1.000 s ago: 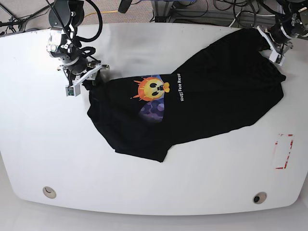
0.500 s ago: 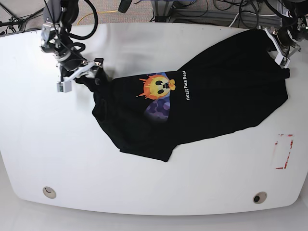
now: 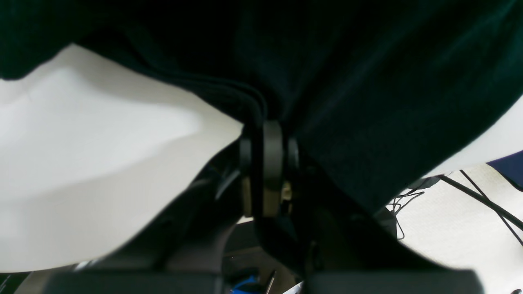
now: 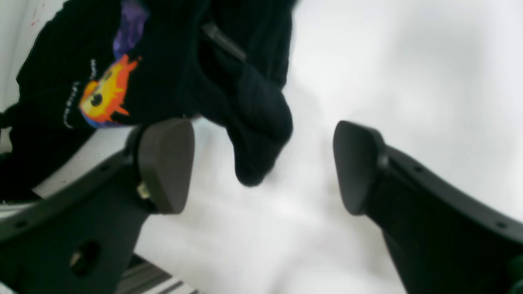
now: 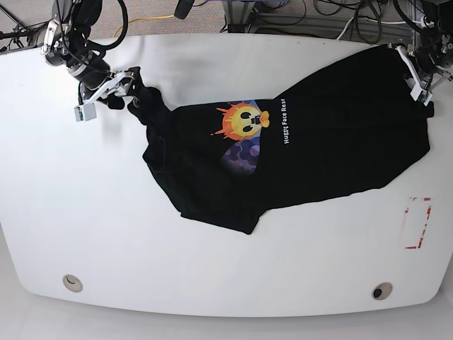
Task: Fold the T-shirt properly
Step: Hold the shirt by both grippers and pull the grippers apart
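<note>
T-shirt (image 5: 304, 149): black, lying crumpled and skewed across white surface (image 5: 212, 276), print up, far from folded.

Left pincer (image 3: 267, 134): clenched on bunched hem at far corner. Right pincer (image 4: 261, 163): jaws spread wide, gripping nothing; dark cloth tip dangles between them.

Handling: soft, light, limp; likely sags and drags; best taken at hems, sleeves or corners.

Views: base shows whole layout; right wrist alone shows empty gap; left wrist alone shows pinched folds.

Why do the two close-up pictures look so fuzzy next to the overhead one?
Left wrist view: the T-shirt fills much of the lens, dark and unfocused. Right wrist view: the right gripper and cloth are blurred, the table glaring white. Base view: evenly lit and sharp.
</note>
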{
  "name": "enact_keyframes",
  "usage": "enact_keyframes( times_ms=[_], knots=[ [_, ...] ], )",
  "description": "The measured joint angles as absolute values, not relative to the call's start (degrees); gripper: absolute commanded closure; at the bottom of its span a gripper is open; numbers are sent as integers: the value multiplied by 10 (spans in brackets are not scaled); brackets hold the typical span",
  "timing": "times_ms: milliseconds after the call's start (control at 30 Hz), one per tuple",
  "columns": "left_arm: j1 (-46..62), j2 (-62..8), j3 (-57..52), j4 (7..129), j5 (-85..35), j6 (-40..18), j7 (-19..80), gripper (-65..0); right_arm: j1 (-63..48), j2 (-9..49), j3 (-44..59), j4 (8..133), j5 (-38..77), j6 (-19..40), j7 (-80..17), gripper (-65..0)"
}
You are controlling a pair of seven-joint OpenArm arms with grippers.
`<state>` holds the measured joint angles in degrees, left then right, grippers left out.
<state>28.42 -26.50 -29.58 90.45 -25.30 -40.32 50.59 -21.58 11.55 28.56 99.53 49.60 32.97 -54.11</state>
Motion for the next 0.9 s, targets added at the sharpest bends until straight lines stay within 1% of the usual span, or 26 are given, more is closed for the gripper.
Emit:
enact_keyframes(
  times_ms=[167, 200, 267, 400, 467, 567, 600, 633, 667, 900],
  knots=[
    [284, -265, -296, 905, -253, -403, 506, 0, -218, 105, 283, 996, 496, 338, -546, -507],
    [284, -265, -296, 905, -253, -403, 506, 0, -218, 101, 283, 995, 496, 340, -546, -501],
    [284, -265, -296, 905, -253, -403, 506, 0, -216, 98, 282, 988, 498, 343, -547, -463],
    [284, -265, -296, 905, -253, -403, 506, 0, -208, 97, 281, 963, 496, 345, -547, -314],
    [284, -265, -296, 905, -253, -403, 506, 0, -198, 98, 273, 949, 491, 344, -548, -258],
    [284, -264, -296, 905, -253, -403, 506, 0, -182, 97, 260, 939, 494, 345, -547, -155],
    [284, -264, -296, 905, -253, -403, 506, 0, -180, 97, 260, 939, 495, 345, -547, -114],
    [284, -264, -296, 905, -253, -403, 506, 0, -179, 98, 260, 939, 497, 345, -546, -49],
    [284, -264, -296, 905, -253, -403, 506, 0, -179, 99, 260, 939, 498, 345, -545, -5],
    [286, -265, -293, 907, -253, -403, 506, 0, -186, 112, 259, 945, 493, 345, -548, 0]
  ],
)
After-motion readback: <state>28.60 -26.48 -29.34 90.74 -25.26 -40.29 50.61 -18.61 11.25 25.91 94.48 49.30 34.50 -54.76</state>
